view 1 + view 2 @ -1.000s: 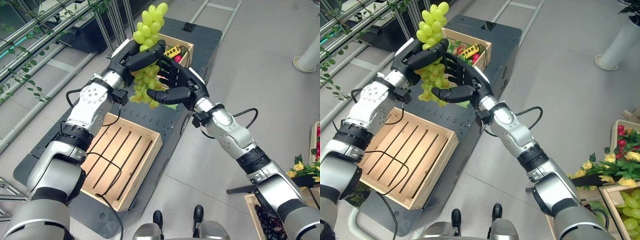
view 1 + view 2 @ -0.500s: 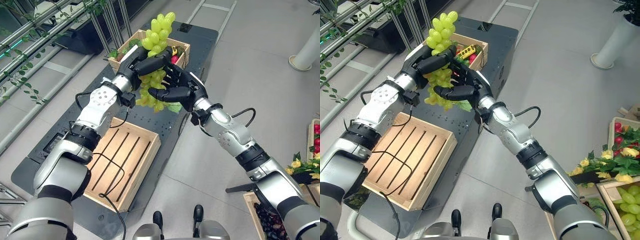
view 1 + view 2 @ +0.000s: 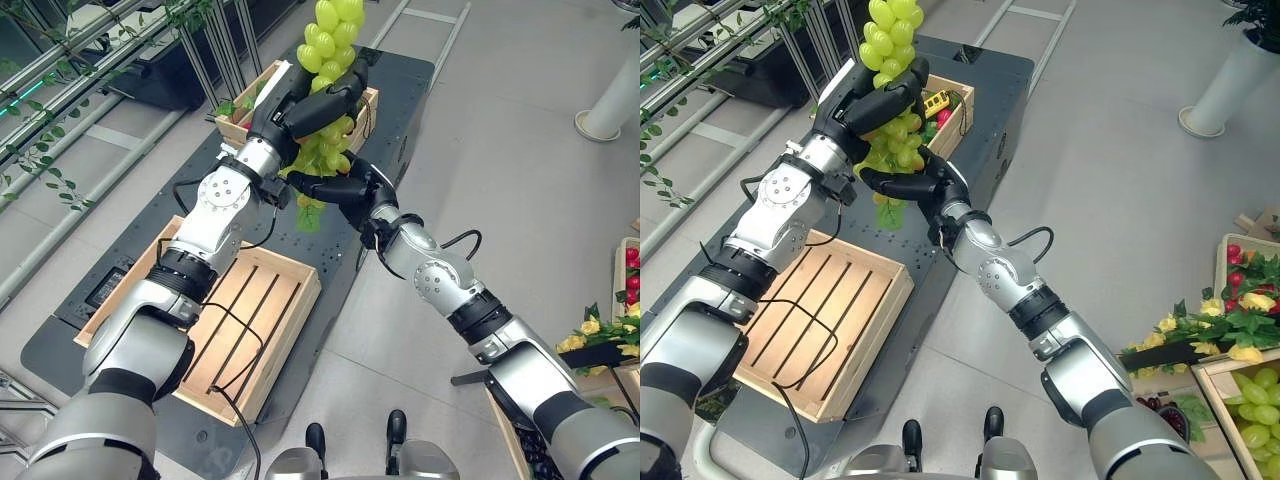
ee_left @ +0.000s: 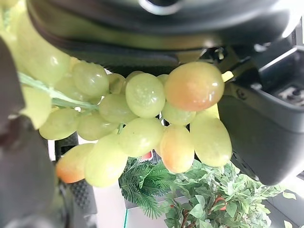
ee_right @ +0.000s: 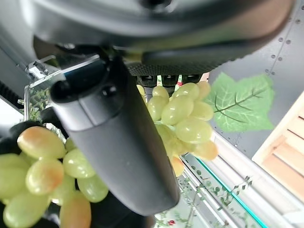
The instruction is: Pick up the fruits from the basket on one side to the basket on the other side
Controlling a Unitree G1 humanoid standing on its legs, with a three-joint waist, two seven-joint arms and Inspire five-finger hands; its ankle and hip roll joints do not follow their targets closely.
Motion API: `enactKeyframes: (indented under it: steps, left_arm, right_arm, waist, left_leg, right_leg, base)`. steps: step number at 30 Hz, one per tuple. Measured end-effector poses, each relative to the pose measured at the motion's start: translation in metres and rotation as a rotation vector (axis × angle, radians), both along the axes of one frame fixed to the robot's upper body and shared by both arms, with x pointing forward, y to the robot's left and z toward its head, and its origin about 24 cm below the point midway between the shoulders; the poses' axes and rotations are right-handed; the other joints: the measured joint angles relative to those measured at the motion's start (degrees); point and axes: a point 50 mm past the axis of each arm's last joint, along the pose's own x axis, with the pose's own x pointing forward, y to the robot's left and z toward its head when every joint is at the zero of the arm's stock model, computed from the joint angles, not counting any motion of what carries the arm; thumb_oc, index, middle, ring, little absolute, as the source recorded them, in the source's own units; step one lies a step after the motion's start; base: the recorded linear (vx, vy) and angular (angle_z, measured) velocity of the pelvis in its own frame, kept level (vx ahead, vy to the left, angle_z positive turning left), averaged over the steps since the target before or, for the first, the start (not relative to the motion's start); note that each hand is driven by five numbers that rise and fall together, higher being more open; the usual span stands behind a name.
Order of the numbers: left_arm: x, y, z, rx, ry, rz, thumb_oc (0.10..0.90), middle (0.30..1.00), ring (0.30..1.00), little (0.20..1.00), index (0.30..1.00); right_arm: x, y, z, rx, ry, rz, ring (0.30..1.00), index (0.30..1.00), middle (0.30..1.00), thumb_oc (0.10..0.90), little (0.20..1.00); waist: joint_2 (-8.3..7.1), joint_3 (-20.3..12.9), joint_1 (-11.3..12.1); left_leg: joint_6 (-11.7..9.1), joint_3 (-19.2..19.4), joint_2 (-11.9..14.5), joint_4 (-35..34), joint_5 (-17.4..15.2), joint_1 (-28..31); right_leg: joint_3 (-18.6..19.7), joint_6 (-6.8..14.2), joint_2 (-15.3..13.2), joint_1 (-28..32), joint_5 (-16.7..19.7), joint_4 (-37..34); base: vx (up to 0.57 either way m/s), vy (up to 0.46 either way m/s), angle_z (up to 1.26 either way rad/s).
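Left eye view: the left hand (image 3: 300,105) has its fingers (image 3: 330,97) curled round the middle of the bunch of green grapes (image 3: 333,30), so the top of the bunch stands above the fingers and the rest hangs below them. The right hand (image 3: 350,188) sits just under, its fingers still spread open around the lower grapes, probably to steady the load during the handover. The bunch is held high, beyond the empty wooden basket (image 3: 262,310) on the dark worktop (image 3: 400,90), with the far basket (image 3: 962,100) of fruit behind the fingers.
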Motion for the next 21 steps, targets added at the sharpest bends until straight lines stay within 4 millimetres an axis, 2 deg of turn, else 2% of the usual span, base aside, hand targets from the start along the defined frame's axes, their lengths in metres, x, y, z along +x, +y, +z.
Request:
enactKeyframes:
  steps: [7, 18, 19, 20, 21]
  left_arm:
    - [-0.001, -0.002, 0.0, 0.02, -0.005, -0.03, 0.4, 0.3, 0.3, 0.3, 0.3]
    - [-0.002, -0.004, 0.001, 0.062, -0.031, -0.033, 0.4, 0.3, 0.3, 0.3, 0.3]
    - [-0.002, -0.004, 0.001, 0.072, -0.033, -0.03, 0.4, 0.3, 0.3, 0.3, 0.3]
    - [-0.002, -0.004, 0.001, 0.078, -0.035, -0.028, 0.4, 0.3, 0.3, 0.3, 0.3]
    - [-0.002, -0.004, 0.001, 0.078, -0.035, -0.027, 0.4, 0.3, 0.3, 0.3, 0.3]
  right_arm:
    - [0.0, 0.001, 0.003, 0.031, -0.002, -0.015, 0.9, 0.9, 0.9, 0.8, 0.9]
    - [0.004, -0.012, 0.011, -0.125, -0.173, -0.109, 0.9, 0.9, 0.9, 0.8, 0.9]
    - [0.004, -0.013, 0.011, -0.133, -0.183, -0.116, 0.752, 0.752, 0.752, 0.701, 0.752]
    - [0.004, -0.014, 0.012, -0.131, -0.188, -0.12, 0.3, 0.3, 0.3, 0.4, 0.3]
    - [0.004, -0.015, 0.013, -0.129, -0.194, -0.124, 0.3, 0.3, 0.3, 0.4, 0.3]
  waist:
    - [-0.02, 0.0, 0.4]
    - [-0.02, 0.0, 1.0]
    - [-0.02, 0.0, 1.0]
    - [-0.02, 0.0, 1.0]
    - [-0.02, 0.0, 1.0]
  left_leg:
    - [0.0, 0.0, 0.0, 0.0, 0.0, 0.0]
    - [0.0, 0.0, 0.0, 0.0, 0.0, 0.0]
    - [0.0, 0.0, 0.0, 0.0, 0.0, 0.0]
    - [0.0, 0.0, 0.0, 0.0, 0.0, 0.0]
    - [0.0, 0.0, 0.0, 0.0, 0.0, 0.0]
  right_leg:
    - [0.0, 0.0, 0.0, 0.0, 0.0, 0.0]
    - [0.1, 0.0, 0.0, 0.0, 0.0, 0.0]
    - [0.1, 0.0, 0.0, 0.0, 0.0, 0.0]
    - [0.1, 0.0, 0.0, 0.0, 0.0, 0.0]
    - [0.1, 0.0, 0.0, 0.0, 0.0, 0.0]
  base:
    - [0.0, 0.0, 0.0]
    - [0.0, 0.0, 0.0]
    - [0.0, 0.0, 0.0]
    - [0.0, 0.0, 0.0]
    - [0.0, 0.0, 0.0]
